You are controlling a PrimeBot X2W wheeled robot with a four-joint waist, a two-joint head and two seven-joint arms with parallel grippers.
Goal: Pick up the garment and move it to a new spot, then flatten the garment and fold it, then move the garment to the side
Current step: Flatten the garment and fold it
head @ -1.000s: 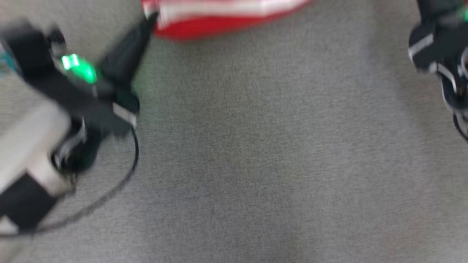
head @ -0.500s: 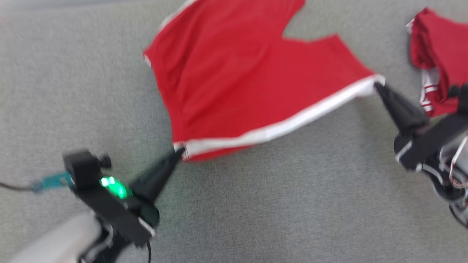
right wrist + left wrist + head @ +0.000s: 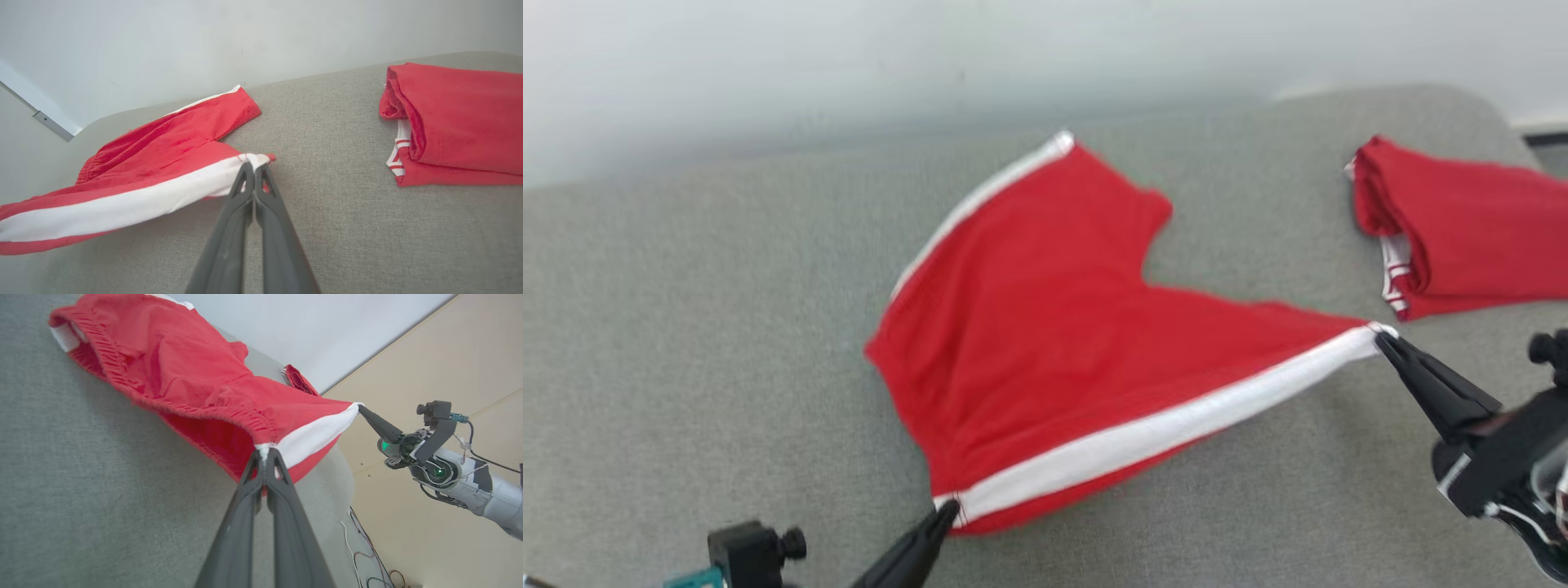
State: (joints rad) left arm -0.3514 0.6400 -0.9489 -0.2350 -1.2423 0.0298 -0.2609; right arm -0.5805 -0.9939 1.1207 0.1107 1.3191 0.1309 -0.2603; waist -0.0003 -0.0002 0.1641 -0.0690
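The garment (image 3: 1045, 327) is a pair of red shorts with a white side stripe, spread over the grey cushioned surface (image 3: 686, 327). My left gripper (image 3: 946, 513) is shut on its waistband corner at the near edge; the left wrist view shows that pinch (image 3: 264, 451) and the elastic waistband hanging open. My right gripper (image 3: 1382, 339) is shut on the leg hem at the stripe's other end, also seen in its own view (image 3: 254, 163). The striped edge is stretched between the two grippers and lifted a little off the surface; the far leg lies flat.
A second red garment (image 3: 1462, 229), folded, lies at the far right of the surface, close to my right gripper. A pale wall (image 3: 931, 57) runs behind the surface. Bare grey fabric extends to the left. Cables (image 3: 359, 547) lie on the floor beyond the surface's edge.
The head camera has tilted up, bringing the whole shorts and the wall into view. Both grippers kept their hold on the striped edge, which now looks more stretched.
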